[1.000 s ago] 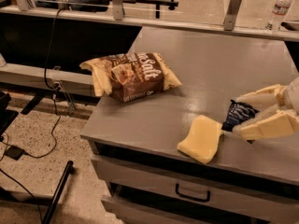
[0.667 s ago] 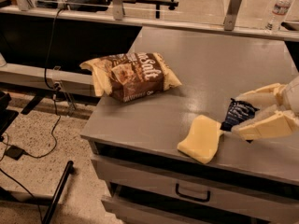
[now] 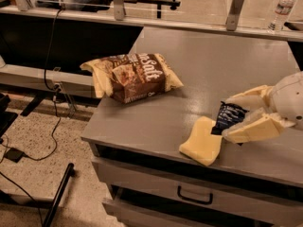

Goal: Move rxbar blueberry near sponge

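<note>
The rxbar blueberry (image 3: 228, 117), a small dark navy wrapper with pale text, is held in my gripper above the grey table (image 3: 156, 115) at the right, seen against the right edge of the sponge (image 3: 202, 140). The sponge is pale yellow and sits near the table's front edge. My gripper (image 3: 228, 118) comes in from the right, its pale yellow fingers (image 3: 248, 130) standing on either side of the bar, one behind it and one in front. The bar's right end is hidden between the fingers.
A large brown-and-cream chip bag (image 3: 132, 77) lies at the table's left. A drawer with a dark handle (image 3: 194, 196) is below the front edge. A water bottle (image 3: 282, 6) stands at the back right. Cables (image 3: 52, 79) run over the floor at left.
</note>
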Controlling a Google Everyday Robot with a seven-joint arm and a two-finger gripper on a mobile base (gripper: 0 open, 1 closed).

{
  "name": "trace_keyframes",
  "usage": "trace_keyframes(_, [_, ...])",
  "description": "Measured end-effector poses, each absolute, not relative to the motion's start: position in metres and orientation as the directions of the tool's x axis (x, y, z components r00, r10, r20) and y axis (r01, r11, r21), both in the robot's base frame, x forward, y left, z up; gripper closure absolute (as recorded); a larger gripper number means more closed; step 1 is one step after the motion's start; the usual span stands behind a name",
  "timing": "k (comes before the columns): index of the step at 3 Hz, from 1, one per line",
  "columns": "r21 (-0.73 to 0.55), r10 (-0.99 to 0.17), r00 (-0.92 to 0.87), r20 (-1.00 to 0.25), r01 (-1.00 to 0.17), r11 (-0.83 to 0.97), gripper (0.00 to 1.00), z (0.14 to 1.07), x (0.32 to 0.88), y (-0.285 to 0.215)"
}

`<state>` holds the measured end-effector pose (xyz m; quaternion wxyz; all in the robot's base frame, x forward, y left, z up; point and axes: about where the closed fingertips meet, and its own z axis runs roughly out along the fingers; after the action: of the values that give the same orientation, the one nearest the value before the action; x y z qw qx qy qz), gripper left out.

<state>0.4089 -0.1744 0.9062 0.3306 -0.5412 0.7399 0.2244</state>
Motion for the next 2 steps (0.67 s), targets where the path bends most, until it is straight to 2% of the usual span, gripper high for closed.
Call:
trace_keyframes(1, [-0.053, -0.674, -0.154, -0.722, -0.960, 0.276, 1.00, 0.899, 0.411, -0.158])
trace_keyframes(2, [-0.104, -0.700, -0.113, -0.705, -0.960, 0.259, 0.83, 0.888, 0.422, -0.150])
